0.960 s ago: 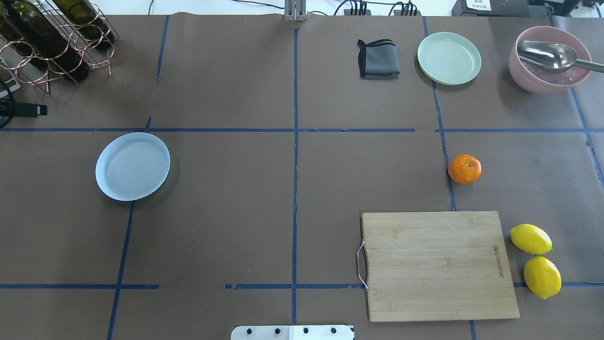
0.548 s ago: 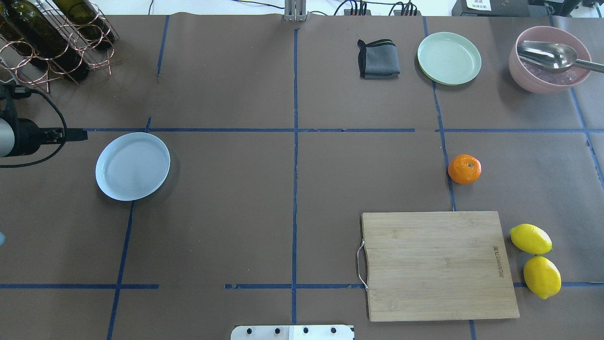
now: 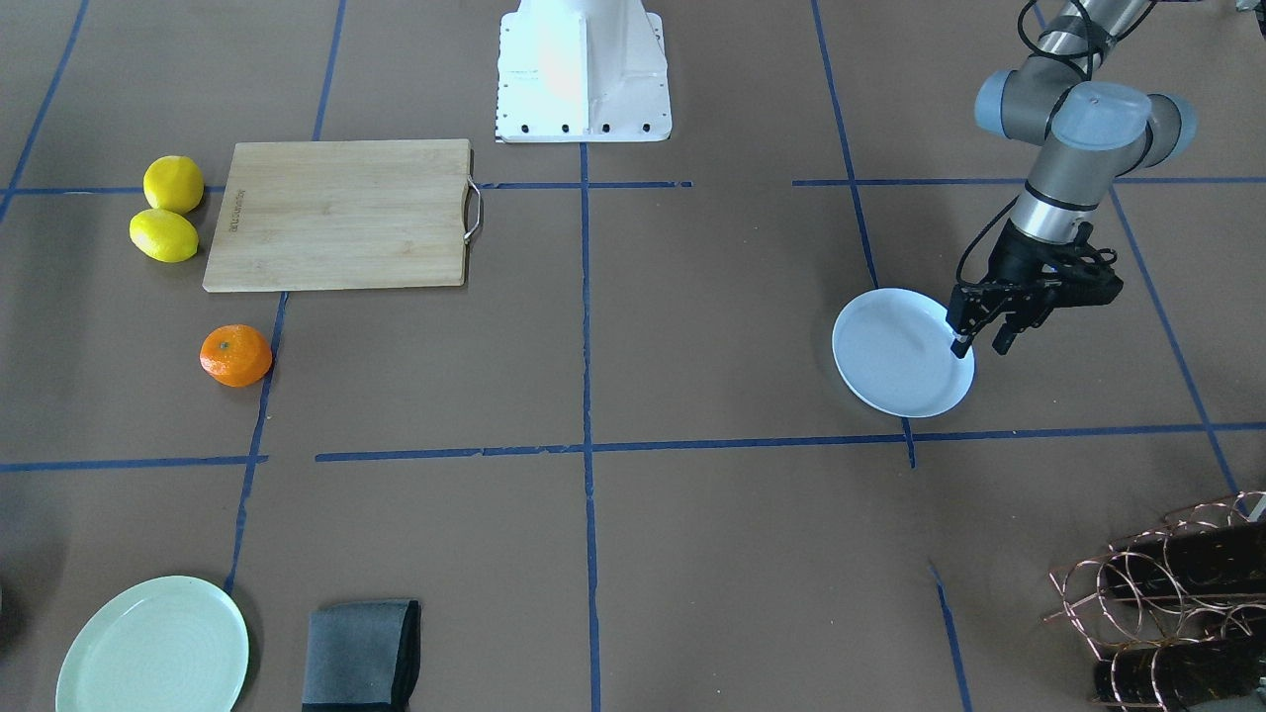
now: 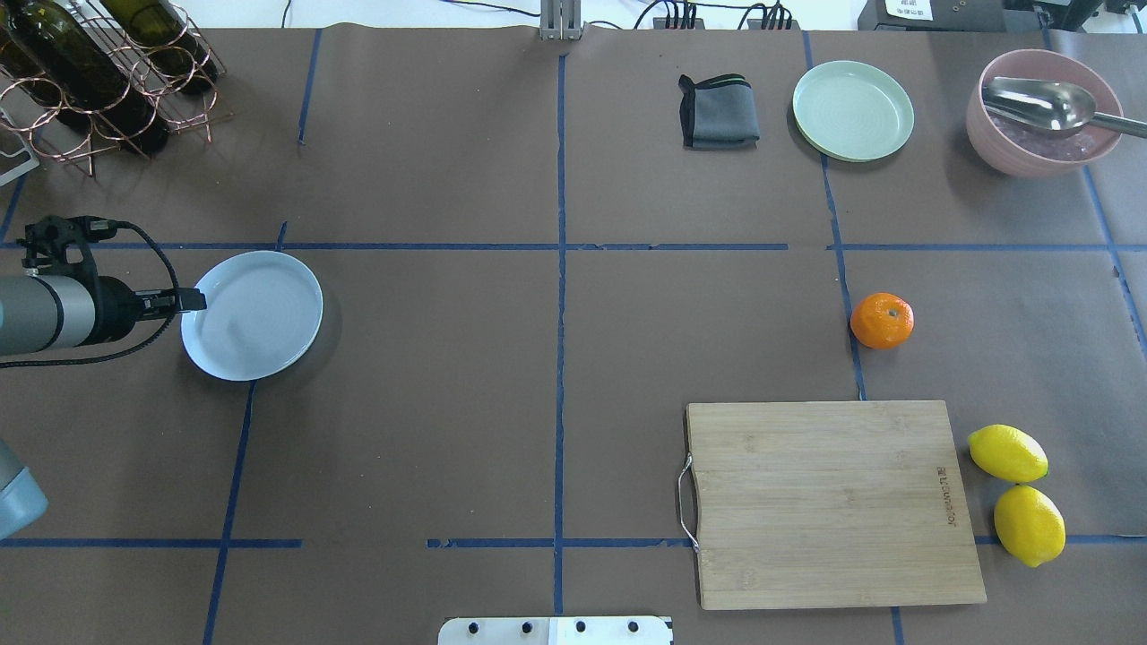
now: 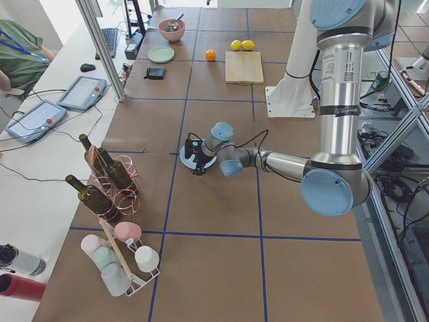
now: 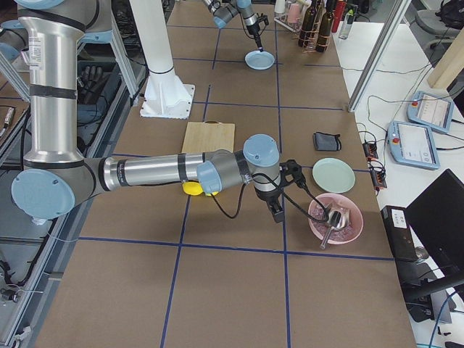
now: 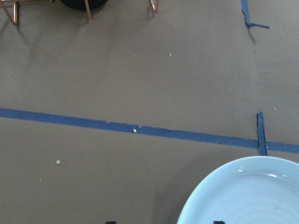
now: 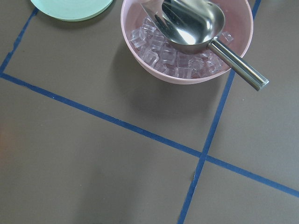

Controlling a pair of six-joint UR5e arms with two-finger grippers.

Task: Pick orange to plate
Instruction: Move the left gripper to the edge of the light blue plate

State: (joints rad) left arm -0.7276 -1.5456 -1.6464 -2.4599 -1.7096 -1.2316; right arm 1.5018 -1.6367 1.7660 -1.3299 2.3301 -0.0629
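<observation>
The orange (image 4: 882,321) lies on the brown table at the right, just beyond the cutting board, also seen in the front view (image 3: 235,356); nothing is near it. The pale bluish-white plate (image 4: 253,315) sits at the left. My left gripper (image 3: 979,346) is open and low at that plate's outer rim, and the left wrist view shows the plate's edge (image 7: 243,196) close below. My right gripper (image 6: 276,212) shows only in the right side view, hovering next to the pink bowl, and it is open.
A wooden cutting board (image 4: 833,502) lies front right, with two lemons (image 4: 1008,452) beside it. At the back right stand a pale green plate (image 4: 853,110), a grey cloth (image 4: 719,112) and a pink bowl (image 4: 1039,112) of ice with a metal scoop. A wine rack (image 4: 99,72) fills the back left.
My left arm has come in from the left edge and its gripper now reaches the plate's rim. The orange and the plate have not moved.
</observation>
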